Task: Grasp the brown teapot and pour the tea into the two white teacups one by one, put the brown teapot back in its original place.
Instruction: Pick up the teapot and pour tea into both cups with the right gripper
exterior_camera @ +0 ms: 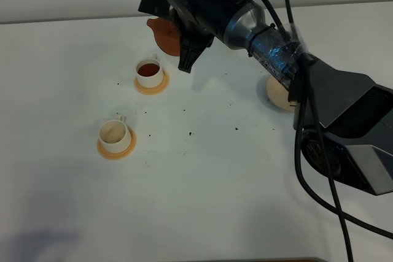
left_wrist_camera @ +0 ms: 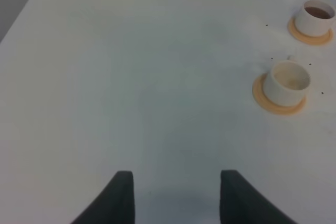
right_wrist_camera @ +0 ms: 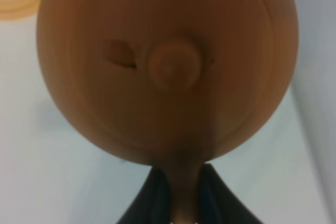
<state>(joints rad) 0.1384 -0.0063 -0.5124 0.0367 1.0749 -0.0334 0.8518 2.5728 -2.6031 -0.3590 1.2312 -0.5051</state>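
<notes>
One brown teapot [exterior_camera: 163,34], gripped by its straight handle in the right pincer [right_wrist_camera: 182,176], which is clenched on it. The pot is just behind the farther cup, mostly hidden by the arm in the high view; cannot tell if it touches the tabletop [left_wrist_camera: 131,77].

Two white teacups: the farther cup [exterior_camera: 149,72] holds dark tea, the nearer cup [exterior_camera: 115,132] shows a pale inside. Two orange saucers [exterior_camera: 116,151], one under each cup.

One pale beige disc [exterior_camera: 276,93], well apart from the teapot and partly behind the arm.

Left pincer [left_wrist_camera: 176,187] is released, fingers apart over the tabletop, well away from the pale cup. Dark specks [exterior_camera: 237,129] are scattered about.
</notes>
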